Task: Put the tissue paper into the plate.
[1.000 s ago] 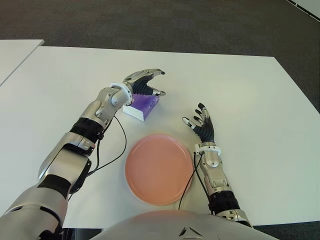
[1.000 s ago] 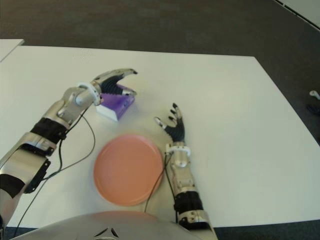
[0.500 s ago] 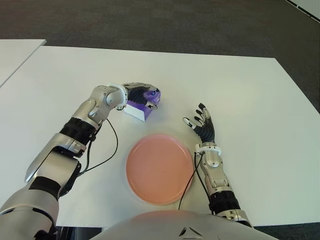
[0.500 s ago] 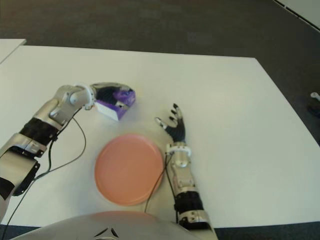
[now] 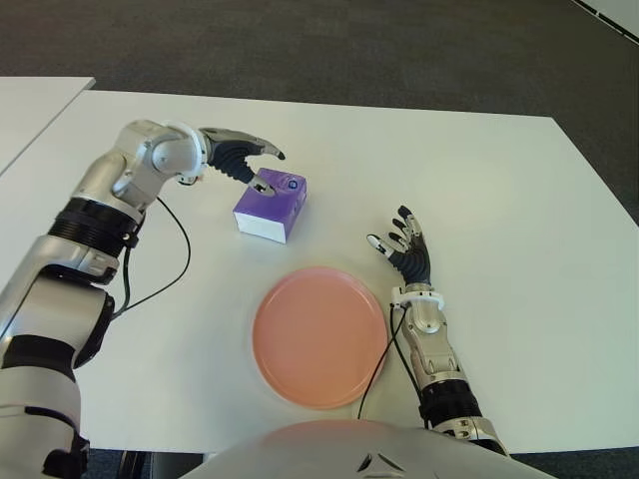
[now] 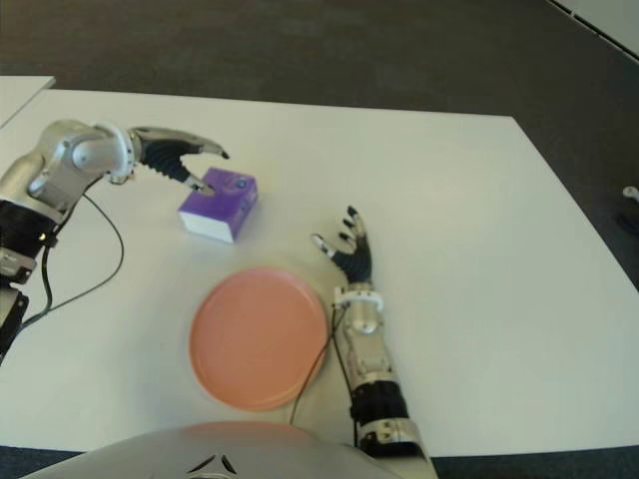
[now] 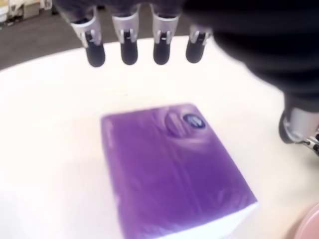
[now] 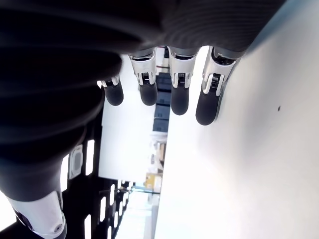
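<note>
Lying clear: tissue pack [image 5: 271,203] beyond plate [image 5: 319,335], white table [image 5: 479,180].

We see bare white table [image 5: 479,170] on all sides of the purple tissue pack [image 5: 271,203], with open room above it except at its far-left edge, where the left hand [image 5: 240,163] hovers, fingers spread. Between pack and pink plate [image 5: 319,335] the table lies unobstructed. The right hand [image 5: 404,247], fingers relaxed, stands beside the plate's right rim.

Purple tissue pack [image 5: 272,204] lies behind pink plate [image 5: 319,335].
</note>
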Available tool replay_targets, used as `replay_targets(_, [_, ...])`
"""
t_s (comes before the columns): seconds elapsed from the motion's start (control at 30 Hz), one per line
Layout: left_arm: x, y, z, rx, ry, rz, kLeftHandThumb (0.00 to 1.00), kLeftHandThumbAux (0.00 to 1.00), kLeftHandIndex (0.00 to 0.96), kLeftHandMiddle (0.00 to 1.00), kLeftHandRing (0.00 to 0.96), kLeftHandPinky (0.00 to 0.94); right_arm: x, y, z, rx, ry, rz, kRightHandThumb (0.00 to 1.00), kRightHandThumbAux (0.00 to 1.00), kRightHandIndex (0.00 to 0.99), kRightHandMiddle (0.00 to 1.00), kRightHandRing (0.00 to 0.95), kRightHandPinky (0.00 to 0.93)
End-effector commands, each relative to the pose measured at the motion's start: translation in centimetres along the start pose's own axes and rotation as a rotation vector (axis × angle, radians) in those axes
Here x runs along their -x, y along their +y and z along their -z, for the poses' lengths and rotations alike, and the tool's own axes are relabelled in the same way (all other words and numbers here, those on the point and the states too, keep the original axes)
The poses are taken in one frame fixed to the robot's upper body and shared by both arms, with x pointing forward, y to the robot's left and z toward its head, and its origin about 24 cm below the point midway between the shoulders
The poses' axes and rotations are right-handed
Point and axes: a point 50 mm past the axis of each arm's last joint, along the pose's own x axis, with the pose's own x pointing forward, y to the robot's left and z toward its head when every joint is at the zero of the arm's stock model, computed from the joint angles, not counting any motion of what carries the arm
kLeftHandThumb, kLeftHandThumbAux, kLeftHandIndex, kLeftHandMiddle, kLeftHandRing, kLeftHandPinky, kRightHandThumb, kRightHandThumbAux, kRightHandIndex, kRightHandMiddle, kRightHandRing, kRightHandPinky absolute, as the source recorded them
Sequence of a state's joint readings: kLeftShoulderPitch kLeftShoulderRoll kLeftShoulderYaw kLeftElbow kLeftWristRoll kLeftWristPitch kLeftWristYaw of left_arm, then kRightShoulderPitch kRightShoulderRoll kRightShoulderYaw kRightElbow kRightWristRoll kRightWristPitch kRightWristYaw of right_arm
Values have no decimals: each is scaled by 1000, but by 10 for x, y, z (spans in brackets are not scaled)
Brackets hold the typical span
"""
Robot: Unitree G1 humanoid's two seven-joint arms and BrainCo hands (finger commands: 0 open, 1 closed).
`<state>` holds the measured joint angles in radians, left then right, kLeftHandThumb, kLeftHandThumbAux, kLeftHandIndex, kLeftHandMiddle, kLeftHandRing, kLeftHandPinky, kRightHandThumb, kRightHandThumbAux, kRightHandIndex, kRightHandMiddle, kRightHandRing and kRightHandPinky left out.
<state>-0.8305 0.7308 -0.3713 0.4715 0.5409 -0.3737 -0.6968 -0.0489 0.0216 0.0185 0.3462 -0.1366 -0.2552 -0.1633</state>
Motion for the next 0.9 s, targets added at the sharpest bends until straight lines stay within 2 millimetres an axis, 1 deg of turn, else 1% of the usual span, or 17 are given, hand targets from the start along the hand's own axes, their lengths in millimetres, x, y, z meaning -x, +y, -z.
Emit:
replay_targets(0.03, [5, 3, -4, -60, -14, -11, 0, 397, 0, 0, 0, 0, 12, -2, 25, 7, 127, -6, 161, 700, 0, 74, 100, 138])
replay_targets(0.17, [6, 3, 0, -95, 26, -74, 0, 413, 0, 0, 0, 0, 11, -2, 25, 12, 124, -14, 154, 700, 0, 71, 97, 134])
replay_targets(0.2, [6, 0, 4, -108, 44, -111, 0, 416, 0, 0, 0, 0, 11, -2, 25, 13, 124, -15, 151, 700, 0, 71, 97, 133])
replay_targets(0.4, [0, -10, 18, -200, 102, -277, 57, 418, 0, 0, 0, 0, 11, -2, 25, 17, 126, -18, 137, 699, 0, 70, 99, 142])
replay_targets(0.53, [-1, -12, 20, -237, 98, -335, 83, 400, 0, 0, 0, 0, 11, -1, 25, 20, 128, -18, 135, 699, 0, 70, 99, 139])
replay_targets(0.63, [-2, -11, 21, -255, 87, -368, 113, 381, 0, 0, 0, 0, 11, -2, 24, 22, 129, -19, 134, 698, 0, 68, 96, 132])
replay_targets(0.7, [-2, -11, 22, -272, 78, -389, 174, 337, 0, 0, 0, 0, 11, -2, 24, 23, 129, -21, 134, 699, 0, 67, 94, 132])
replay_targets(0.77, [-2, -11, 23, -306, 69, -412, 210, 304, 0, 0, 0, 0, 12, -2, 24, 24, 129, -23, 134, 701, 0, 67, 94, 132])
replay_targets(0.9, [-2, -12, 24, -371, 41, -447, 252, 249, 0, 0, 0, 0, 12, -1, 24, 23, 130, -22, 137, 707, 0, 65, 89, 122])
